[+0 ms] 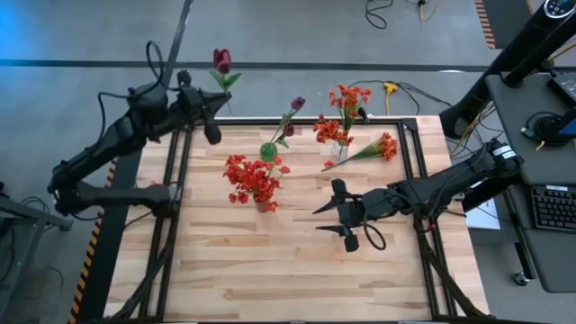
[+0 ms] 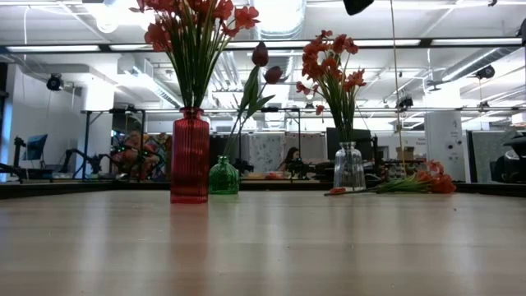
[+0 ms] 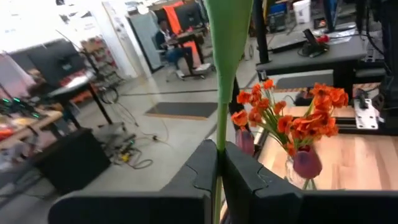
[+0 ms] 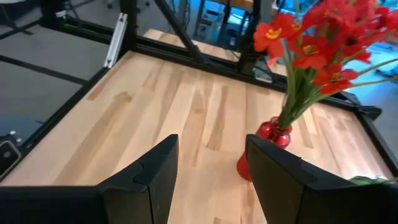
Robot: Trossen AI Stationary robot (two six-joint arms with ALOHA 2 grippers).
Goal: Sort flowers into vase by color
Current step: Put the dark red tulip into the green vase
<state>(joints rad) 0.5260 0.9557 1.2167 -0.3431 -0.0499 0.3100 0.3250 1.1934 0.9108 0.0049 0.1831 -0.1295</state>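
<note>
— Overhead first: what does each arm show?

— Left gripper (image 1: 212, 106) hangs past the far-left corner of the table (image 1: 297, 261), fingers clamped on the stem of a dark red tulip (image 1: 221, 61) whose bud sits out over the floor. Right gripper (image 1: 331, 219) hovers over the board right of centre, fingers apart and empty.

— And the vases?

— Red vase (image 1: 264, 203) with red blooms (image 1: 250, 176) stands near the middle; green vase (image 1: 268, 151) just beyond it carries purple buds (image 1: 296, 104); clear vase (image 1: 340, 148) to the right carries orange-red blooms (image 1: 346, 101). One loose orange stem (image 1: 371, 150) lies flat on the table right of the clear vase.

— Table-level view?

— Red vase (image 2: 190, 155) left, green vase (image 2: 223, 176) just beside it, clear vase (image 2: 349, 167) farther right, loose stem (image 2: 411, 184) lying at the far right.

— Left wrist view?

— Fingers (image 3: 245, 180) shut on the green stem (image 3: 222, 124), which runs upright between them; orange blooms (image 3: 292, 121) stand beyond.

— Right wrist view?

— Fingers (image 4: 158, 168) stand parted, nothing between; the red vase (image 4: 267, 146) shows ahead.
</note>
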